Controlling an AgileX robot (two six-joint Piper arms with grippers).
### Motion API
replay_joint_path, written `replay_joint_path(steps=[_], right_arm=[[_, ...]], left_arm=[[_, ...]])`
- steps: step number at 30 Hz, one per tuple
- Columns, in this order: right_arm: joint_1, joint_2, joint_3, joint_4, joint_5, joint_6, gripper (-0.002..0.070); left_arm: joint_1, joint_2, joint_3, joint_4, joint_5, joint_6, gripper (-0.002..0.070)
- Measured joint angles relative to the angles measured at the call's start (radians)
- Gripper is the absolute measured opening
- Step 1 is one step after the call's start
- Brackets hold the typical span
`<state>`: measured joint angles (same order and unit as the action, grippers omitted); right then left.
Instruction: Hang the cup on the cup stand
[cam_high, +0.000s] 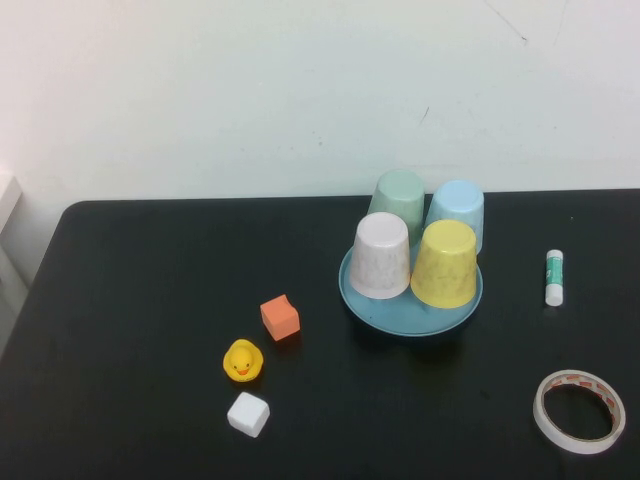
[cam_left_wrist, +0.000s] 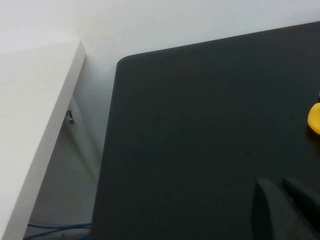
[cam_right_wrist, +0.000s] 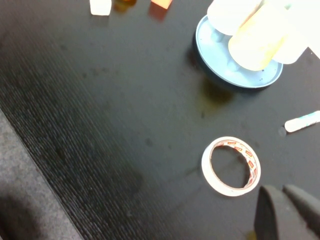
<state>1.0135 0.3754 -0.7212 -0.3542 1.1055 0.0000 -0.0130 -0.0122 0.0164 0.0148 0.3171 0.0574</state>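
Observation:
The yellow cup (cam_high: 444, 264) stands upside down on the round teal cup stand (cam_high: 410, 318), at its front right. A pale pink cup (cam_high: 381, 256), a green cup (cam_high: 399, 197) and a light blue cup (cam_high: 456, 208) also stand upside down on it. Some pegs show beside the cups. Neither arm shows in the high view. In the right wrist view my right gripper (cam_right_wrist: 280, 192) is shut and empty, near the tape roll and well short of the stand (cam_right_wrist: 220, 65) and yellow cup (cam_right_wrist: 255, 40). My left gripper (cam_left_wrist: 280, 186) is shut and empty over the table's left part.
An orange cube (cam_high: 280, 318), a yellow duck (cam_high: 242, 361) and a white cube (cam_high: 248, 414) lie left of the stand. A glue stick (cam_high: 554, 277) and a tape roll (cam_high: 579, 411) lie to its right. A white surface (cam_left_wrist: 30, 115) stands beyond the table's left edge.

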Motion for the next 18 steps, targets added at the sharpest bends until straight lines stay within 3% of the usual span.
replay_joint_path(steps=[9,13,18], right_arm=[[-0.030,-0.028,0.000,-0.008,-0.019,-0.023,-0.0001],[-0.214,-0.078,0.013,0.024,-0.184,-0.069,-0.0001],[-0.446,-0.116,0.104,0.203,-0.400,-0.248,-0.0001]], left_arm=[[0.000,0.000,0.000,0.000,0.000,0.000,0.0000],[0.000,0.000,0.000,-0.001,0.000,0.000,0.0000],[0.000,0.000,0.000,-0.001,0.000,0.000,0.0000]])
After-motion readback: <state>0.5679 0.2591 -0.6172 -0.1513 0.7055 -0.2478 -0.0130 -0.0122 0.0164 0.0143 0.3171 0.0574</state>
